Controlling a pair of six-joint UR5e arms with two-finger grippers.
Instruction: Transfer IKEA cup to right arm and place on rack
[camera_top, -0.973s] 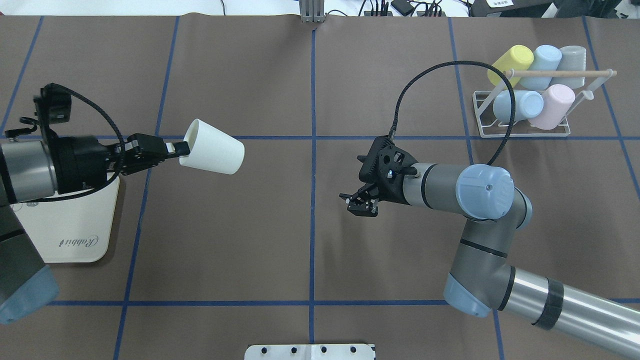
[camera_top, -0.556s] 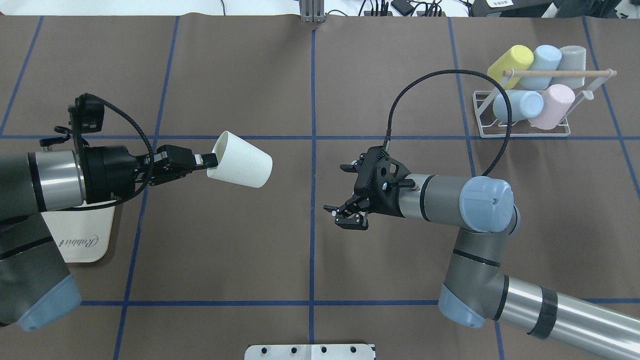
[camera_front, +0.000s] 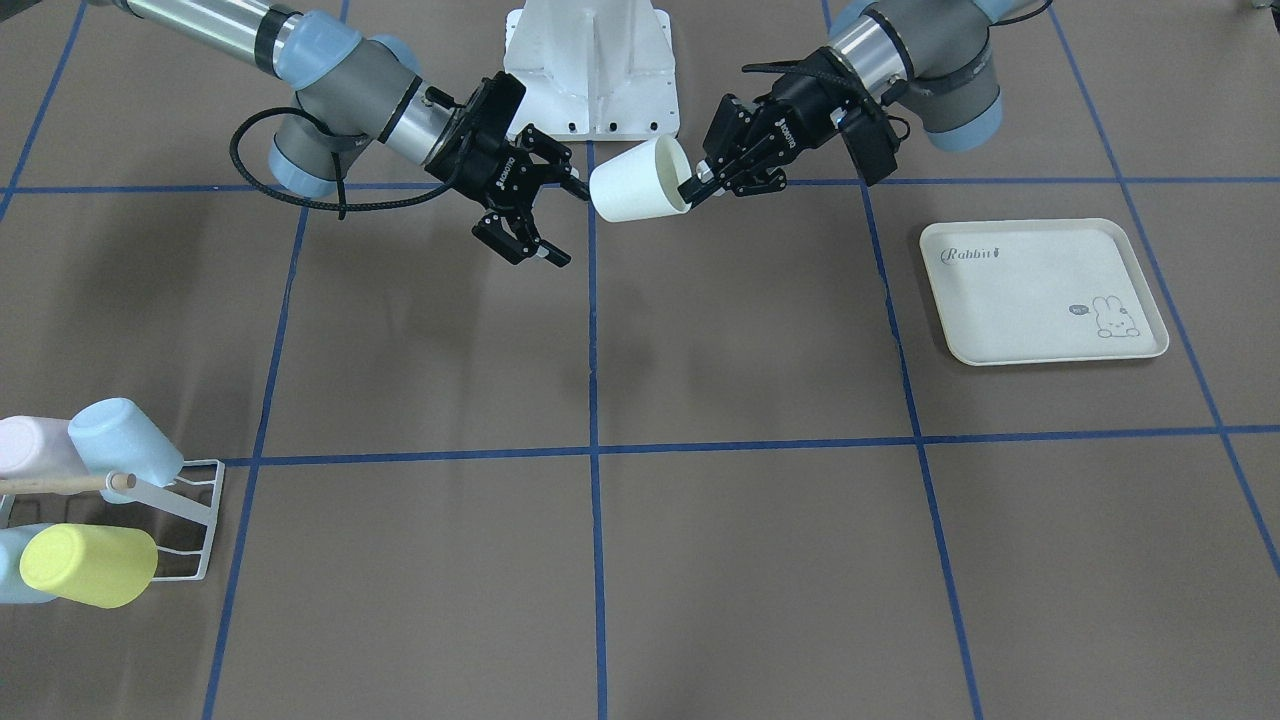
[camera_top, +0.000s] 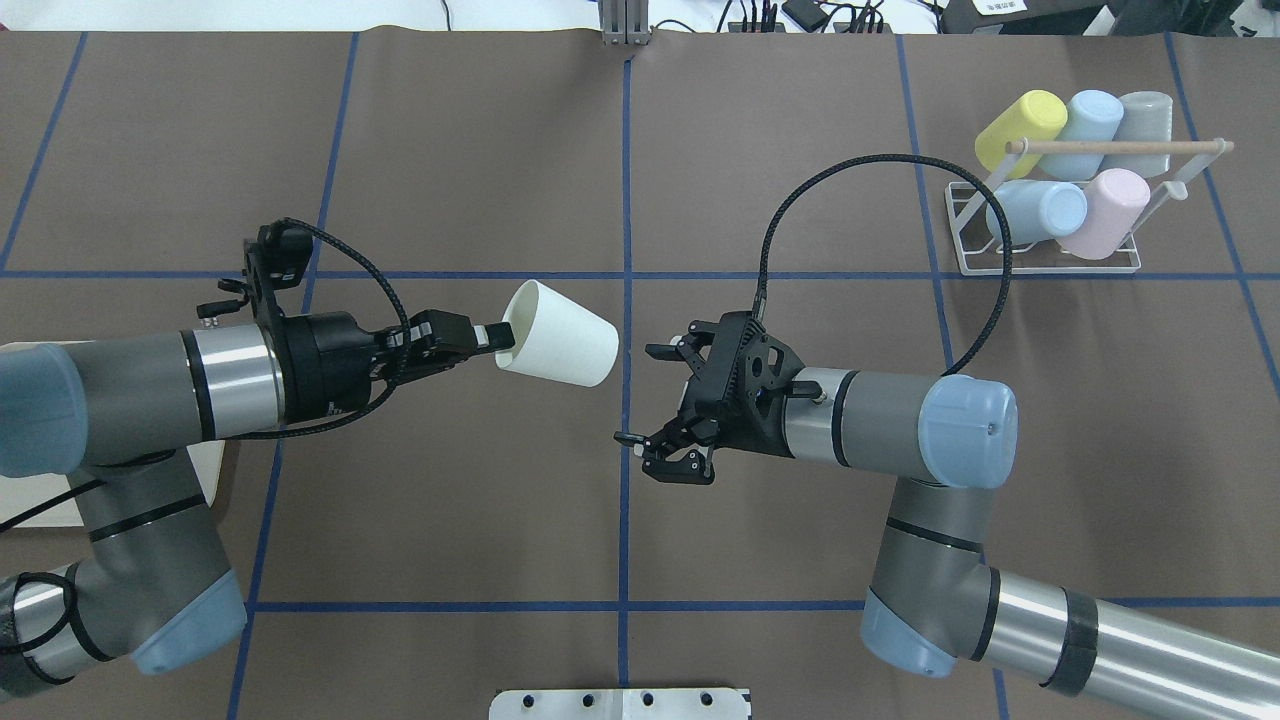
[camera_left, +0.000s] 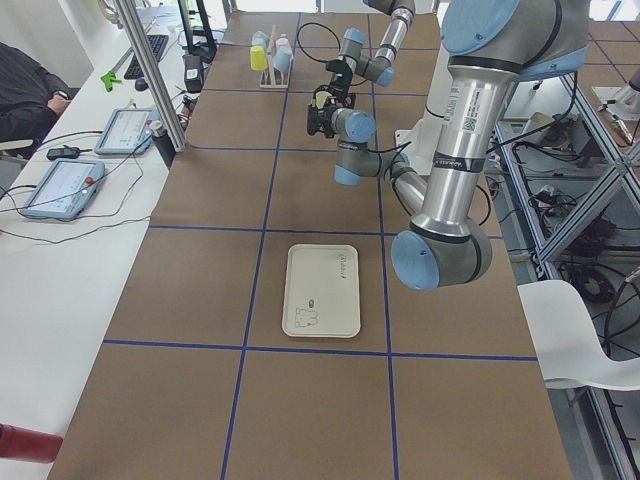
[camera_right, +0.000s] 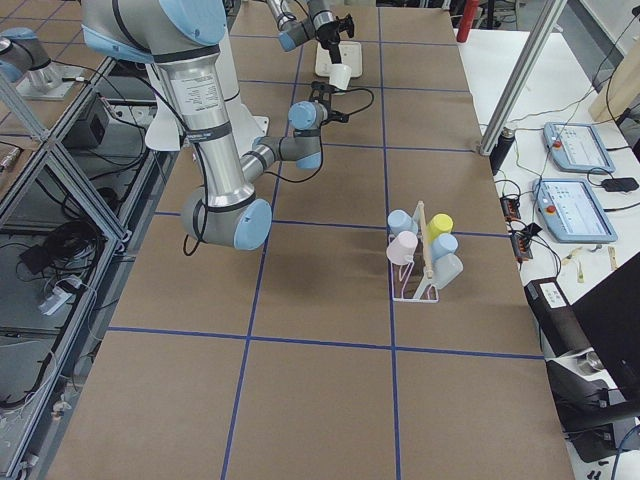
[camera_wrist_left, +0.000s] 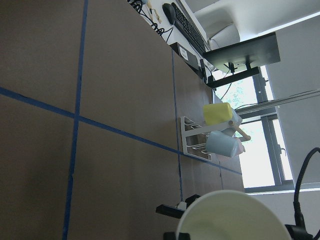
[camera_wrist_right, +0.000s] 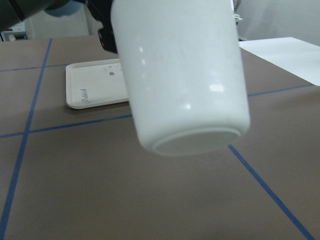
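Pinched only at its rim by the left end effector (camera_top: 493, 336), the cup (camera_top: 560, 334) could apparently be dislodged if struck off-centre by the spread right end effector (camera_top: 652, 402).

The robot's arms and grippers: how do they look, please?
The left arm and right arm are silver-grey tubes with pale-blue joint caps. The left gripper and right gripper are black, two-fingered; the right shows white ROBOTIQ lettering. A black braided cable loops at each wrist, larger on the right.
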